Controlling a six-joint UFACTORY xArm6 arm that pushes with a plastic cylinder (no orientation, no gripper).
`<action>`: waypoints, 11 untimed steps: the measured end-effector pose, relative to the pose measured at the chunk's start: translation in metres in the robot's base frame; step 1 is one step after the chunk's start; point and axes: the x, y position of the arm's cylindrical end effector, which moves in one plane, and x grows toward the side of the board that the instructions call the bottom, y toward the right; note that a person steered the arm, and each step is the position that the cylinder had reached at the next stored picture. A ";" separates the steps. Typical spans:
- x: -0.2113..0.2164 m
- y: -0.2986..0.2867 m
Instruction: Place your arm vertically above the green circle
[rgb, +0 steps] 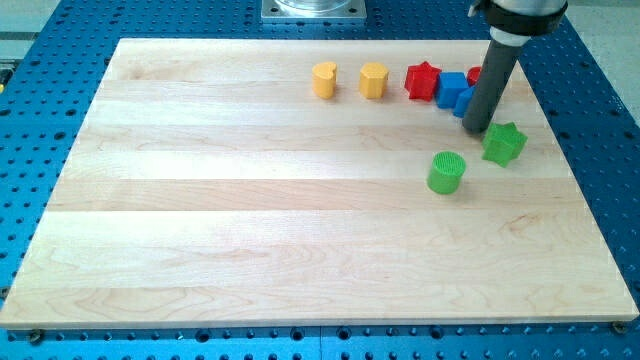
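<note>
The green circle (447, 172) is a short green cylinder on the wooden board (250, 220), right of centre. My tip (477, 127) is the lower end of the dark rod that comes down from the view's top right. The tip sits up and to the right of the green circle, a short gap away, not touching it. A green star (504, 144) lies just right of the tip. Two blue blocks (456, 92) sit just left of the rod, the smaller one partly hidden by it.
Along the board's top stand a yellow heart (324, 79), a yellow hexagon-like block (373, 80) and a red star (423, 80). A red block (474, 75) shows partly behind the rod. The blue perforated table (40, 120) surrounds the board.
</note>
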 end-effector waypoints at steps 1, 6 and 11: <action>-0.020 0.002; 0.008 -0.104; 0.011 -0.079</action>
